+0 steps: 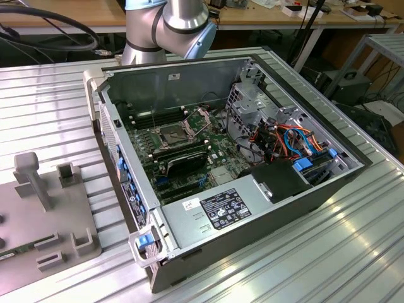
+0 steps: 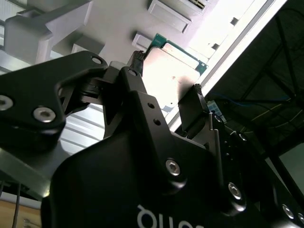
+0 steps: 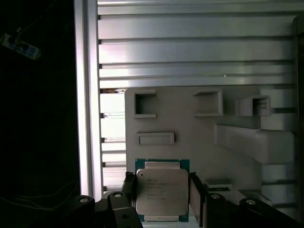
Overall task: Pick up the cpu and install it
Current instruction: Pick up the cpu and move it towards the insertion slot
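Gripping the cpu (image 3: 161, 194) over the grey plate (image 3: 199, 147).
The gripper (image 3: 162, 189) has its two black fingers (image 3: 129, 187) closed against opposite edges of the cpu, whose silver top shows in both wrist views. The chip hangs in the air well above the plate. In the first wrist view it appears near a narrow slot (image 3: 156, 138) moulded into the plate. In the exterior view the plate lies on the ribbed metal worktop (image 1: 303, 265), to the exterior view's left of the open computer case (image 1: 252, 189).
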Robot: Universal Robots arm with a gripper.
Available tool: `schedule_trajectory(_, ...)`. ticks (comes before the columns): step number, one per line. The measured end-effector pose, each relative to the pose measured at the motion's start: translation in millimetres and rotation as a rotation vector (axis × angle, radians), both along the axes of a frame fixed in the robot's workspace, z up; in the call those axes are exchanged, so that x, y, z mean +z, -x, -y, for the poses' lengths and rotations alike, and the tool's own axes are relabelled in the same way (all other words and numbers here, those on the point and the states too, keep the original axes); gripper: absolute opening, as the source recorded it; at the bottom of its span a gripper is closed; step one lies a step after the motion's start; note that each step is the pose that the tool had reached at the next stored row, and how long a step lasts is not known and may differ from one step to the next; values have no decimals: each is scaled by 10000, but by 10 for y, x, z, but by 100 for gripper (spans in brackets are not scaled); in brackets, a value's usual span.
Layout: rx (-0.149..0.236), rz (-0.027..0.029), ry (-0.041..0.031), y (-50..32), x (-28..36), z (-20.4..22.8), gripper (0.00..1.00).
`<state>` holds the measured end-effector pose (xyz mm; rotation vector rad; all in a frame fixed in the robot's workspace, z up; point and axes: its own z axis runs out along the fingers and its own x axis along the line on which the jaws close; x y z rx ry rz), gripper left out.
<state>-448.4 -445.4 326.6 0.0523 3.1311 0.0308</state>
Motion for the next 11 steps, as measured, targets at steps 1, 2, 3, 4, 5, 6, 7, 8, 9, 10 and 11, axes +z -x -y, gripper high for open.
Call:
schedule_trajectory(1,0,1,-1,0,13,0,55)
schedule_trajectory(2,0,0,0,0,25,0,55)
schedule_trajectory(3,0,1,-1,0,45,0,55)
schedule_trajectory(4,0,0,-1,0,59,0,55)
schedule_trajectory(5,0,0,-2,0,71,0,55)
schedule_trajectory(6,0,2,-1,0,87,0,55)
schedule_trajectory(7,0,4,-2,0,91,0,55)
schedule_trajectory(8,0,4,-2,0,92,0,55)
schedule_trajectory(9,0,3,-2,0,93,0,55)
schedule_trajectory(10,0,1,-1,0,94,0,55)
schedule_trajectory(11,0,1,-1,0,96,0,55)
